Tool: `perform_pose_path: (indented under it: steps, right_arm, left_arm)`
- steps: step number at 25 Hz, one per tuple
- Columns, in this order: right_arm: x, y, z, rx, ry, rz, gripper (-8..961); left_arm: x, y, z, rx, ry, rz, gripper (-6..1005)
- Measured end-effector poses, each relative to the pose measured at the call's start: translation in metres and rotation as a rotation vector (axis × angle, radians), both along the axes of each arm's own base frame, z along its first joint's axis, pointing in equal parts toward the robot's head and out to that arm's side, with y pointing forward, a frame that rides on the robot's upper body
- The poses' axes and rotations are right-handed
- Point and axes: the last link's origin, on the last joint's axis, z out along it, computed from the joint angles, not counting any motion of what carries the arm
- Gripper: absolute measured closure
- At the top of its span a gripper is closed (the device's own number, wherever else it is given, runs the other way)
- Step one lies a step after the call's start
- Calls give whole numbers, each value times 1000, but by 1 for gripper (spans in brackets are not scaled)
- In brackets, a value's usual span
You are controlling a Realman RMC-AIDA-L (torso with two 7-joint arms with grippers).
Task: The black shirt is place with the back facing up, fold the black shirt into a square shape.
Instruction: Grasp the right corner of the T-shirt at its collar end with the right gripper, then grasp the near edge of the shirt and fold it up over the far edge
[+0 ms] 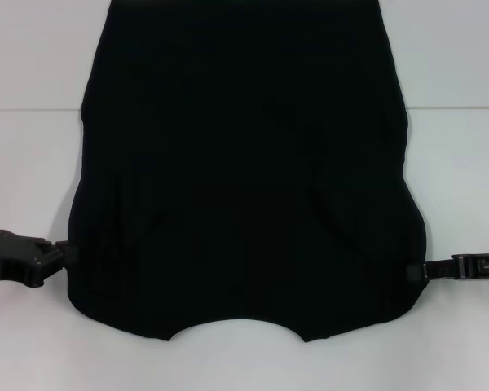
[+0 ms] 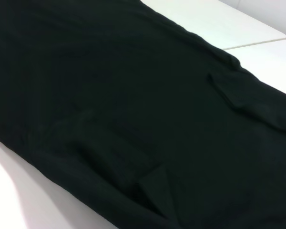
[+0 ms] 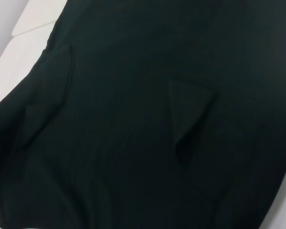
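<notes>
Left tool (image 1: pixel 61 254) and right tool (image 1: pixel 416 273) each meet a side edge of the black shirt (image 1: pixel 244 179), near its neckline end; the left grips cloth, but you cannot tell whether the right does. Shirt lies on the white surface (image 1: pixel 33 163), sleeves seemingly tucked in, lengthwise folds remaining. Its far hem is cut off; creases barely show.

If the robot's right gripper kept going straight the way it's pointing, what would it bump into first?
Most likely the black shirt. The right gripper points inward along the white table, its tip already at the shirt's side edge. Whether it touches the cloth can't be told.
</notes>
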Motion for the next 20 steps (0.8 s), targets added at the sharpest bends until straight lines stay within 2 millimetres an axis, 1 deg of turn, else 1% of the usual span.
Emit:
perform_pose_path:
  steps: [2,12,16,18,20]
  right_arm:
    - [0,0,0,1,-2,0,518]
    - [3,-1,1,2,-10,-4,737]
    - [9,-7,4,1,-5,-12,848]
    - [13,-12,7,-2,3,-13,907]
    - [17,-19,13,7,17,-3,907]
  left_arm:
    - [0,0,0,-1,-1,0,928]
    - [1,0,-1,-4,-9,1,925]
    - [4,-2,-1,-15,-46,23,924]
    - [4,-5,3,-19,-70,54,923]
    - [0,-11,10,-18,-108,108,922]
